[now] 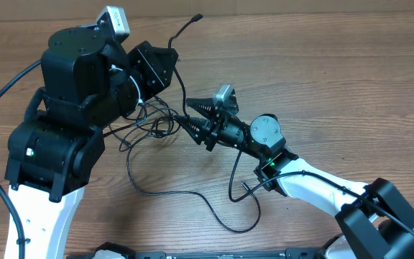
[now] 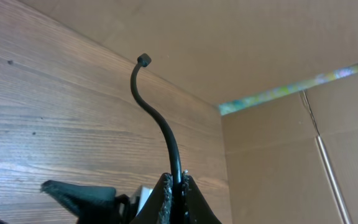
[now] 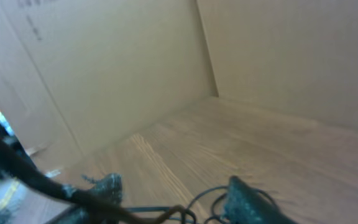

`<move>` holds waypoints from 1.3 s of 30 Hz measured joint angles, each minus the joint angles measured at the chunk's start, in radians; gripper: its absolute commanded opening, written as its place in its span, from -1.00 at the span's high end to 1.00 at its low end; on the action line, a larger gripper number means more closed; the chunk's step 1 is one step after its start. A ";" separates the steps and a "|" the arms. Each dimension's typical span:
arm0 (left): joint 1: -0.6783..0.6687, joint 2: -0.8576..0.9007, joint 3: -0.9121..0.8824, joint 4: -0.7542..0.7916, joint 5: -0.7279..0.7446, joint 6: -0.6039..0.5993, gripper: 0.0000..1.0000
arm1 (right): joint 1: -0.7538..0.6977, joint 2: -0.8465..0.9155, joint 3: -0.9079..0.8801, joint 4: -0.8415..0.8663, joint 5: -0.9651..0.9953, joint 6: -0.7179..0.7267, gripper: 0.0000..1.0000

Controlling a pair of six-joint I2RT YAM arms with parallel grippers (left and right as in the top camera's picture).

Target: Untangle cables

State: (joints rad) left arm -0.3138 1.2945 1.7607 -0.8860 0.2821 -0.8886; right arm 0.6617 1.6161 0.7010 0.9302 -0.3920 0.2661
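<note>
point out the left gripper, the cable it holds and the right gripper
left gripper point(image 2: 178, 180), left wrist view, between its fingertips
cable point(image 2: 143, 60), left wrist view, its plug tip
right gripper point(image 1: 185, 112), overhead view, between its fingertips

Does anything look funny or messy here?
Yes. The thin black cables lie knotted in a messy clump on the table, and one cable pokes up into the air, pinched in the left hand.

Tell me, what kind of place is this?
Probably a robot test bench, not a home: a wooden table boxed in by cardboard walls, with the left arm and right arm at thin black cables.
</note>
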 measured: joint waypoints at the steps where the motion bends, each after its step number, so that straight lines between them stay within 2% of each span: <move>1: 0.000 0.000 0.000 0.000 0.004 0.000 0.92 | 0.000 0.004 0.000 -0.002 0.002 -0.004 0.73; 10: 0.000 0.000 0.000 -0.006 0.013 0.000 0.92 | -0.010 0.010 0.000 -0.055 0.004 0.005 0.93; 17: 0.000 0.004 0.000 -0.069 -0.027 0.009 0.92 | -0.161 -0.021 0.004 -0.203 -0.018 0.072 0.93; 27: -0.001 0.011 0.000 -0.159 -0.139 0.018 0.92 | -0.328 -0.315 0.005 -0.485 0.014 0.042 0.93; 39: -0.007 0.011 0.000 -0.228 -0.185 0.027 0.92 | -0.378 -0.720 0.005 -0.555 0.105 -0.056 0.93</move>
State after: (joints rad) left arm -0.3206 1.3056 1.7607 -1.1137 0.0967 -0.8619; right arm 0.2832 0.8963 0.7059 0.3756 -0.2871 0.2100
